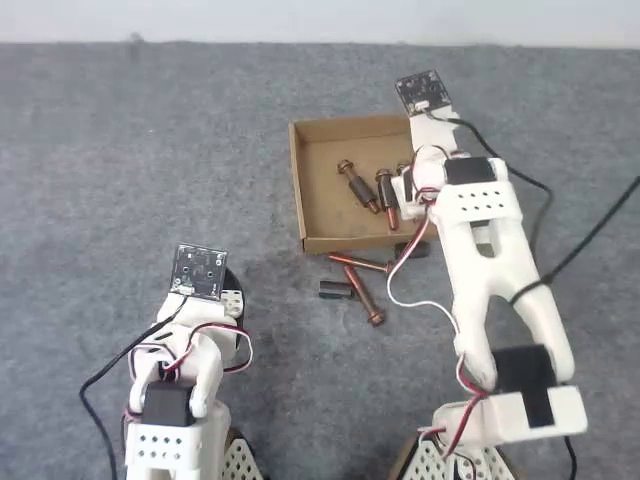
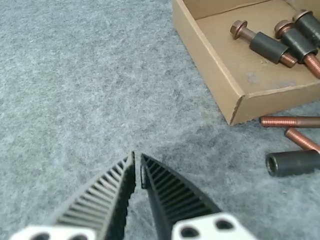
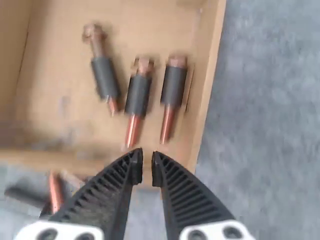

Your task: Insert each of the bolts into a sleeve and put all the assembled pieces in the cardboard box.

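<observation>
three assembled pieces [image 3: 137,95] lying side by side inside the cardboard box [image 1: 296,180], heads toward 12 o'clock in the high view. two bare bolts [image 1: 360,263] lying on the grey carpet [image 1: 120,150] just outside the box at 6 o'clock, close together, contact between them hard to tell. beside them at 7 o'clock a loose sleeve [image 1: 337,290], and at 5 o'clock what looks like a second sleeve [image 1: 414,250], tucked against the right arm [image 1: 485,260].

right gripper [image 3: 146,154] hanging over the box's near wall, jaws drawn almost together with only a thin slit, nothing between them. left gripper [image 2: 137,157] low over bare carpet at 8 o'clock from the box, well apart from the loose parts, jaws likewise nearly together and empty.

judging by this: three pieces done, the fourth not yet begun. next move calls for spreading one pair of jaws and taking a bare bolt by its shank, taking the loose sleeve with the other, then lining the threaded end up with the bore. worth minding the neighbouring bolt, easily nudged during the pick.
</observation>
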`<state>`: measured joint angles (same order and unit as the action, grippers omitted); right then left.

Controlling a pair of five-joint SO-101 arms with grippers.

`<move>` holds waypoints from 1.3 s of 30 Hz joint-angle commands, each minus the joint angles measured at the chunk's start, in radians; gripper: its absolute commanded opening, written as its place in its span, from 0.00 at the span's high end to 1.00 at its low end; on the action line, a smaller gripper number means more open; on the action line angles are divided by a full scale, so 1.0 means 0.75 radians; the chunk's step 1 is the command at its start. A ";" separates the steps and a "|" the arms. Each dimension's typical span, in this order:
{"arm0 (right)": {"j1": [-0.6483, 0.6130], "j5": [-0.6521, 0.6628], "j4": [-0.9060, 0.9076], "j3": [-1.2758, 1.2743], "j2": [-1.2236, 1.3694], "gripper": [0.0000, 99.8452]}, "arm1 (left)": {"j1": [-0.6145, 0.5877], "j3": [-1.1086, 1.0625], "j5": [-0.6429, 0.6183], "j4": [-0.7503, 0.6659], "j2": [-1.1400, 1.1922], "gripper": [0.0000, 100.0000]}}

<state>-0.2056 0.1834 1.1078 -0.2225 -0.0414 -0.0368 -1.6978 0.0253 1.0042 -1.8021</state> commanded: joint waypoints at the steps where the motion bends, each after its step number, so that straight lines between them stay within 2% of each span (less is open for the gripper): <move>1: 0.007 0.020 0.212 0.065 -0.136 0.99 | -0.006 0.017 0.008 -0.004 -0.023 0.98; 7: 0.007 0.143 0.566 0.055 -0.232 0.99 | -0.006 0.017 0.008 -0.004 -0.023 0.98; 10: -0.005 0.143 0.621 -0.065 -0.308 0.99 | -0.006 0.017 0.008 -0.004 -0.023 0.98; 18: -0.154 0.141 0.472 -0.620 -0.719 0.99 | -0.006 0.017 0.008 -0.002 -0.023 0.98; 22: -0.269 0.141 0.457 -0.786 -0.899 0.99 | -0.008 0.017 0.008 0.002 -0.023 0.99; 28: -0.388 0.160 0.449 -0.829 -0.987 0.99 | -0.014 0.017 0.008 0.006 -0.023 0.99; 32: -0.441 0.293 0.388 -0.827 -0.983 0.99 | -0.061 0.017 0.002 0.016 -0.027 0.99; 39: -0.465 0.393 0.202 -0.833 -0.981 0.99 | -0.065 0.017 0.004 0.016 -0.029 0.99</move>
<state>-0.5370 0.4488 1.3088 -0.8531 -0.7518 -0.0783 -1.6978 0.0253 1.0042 -1.8021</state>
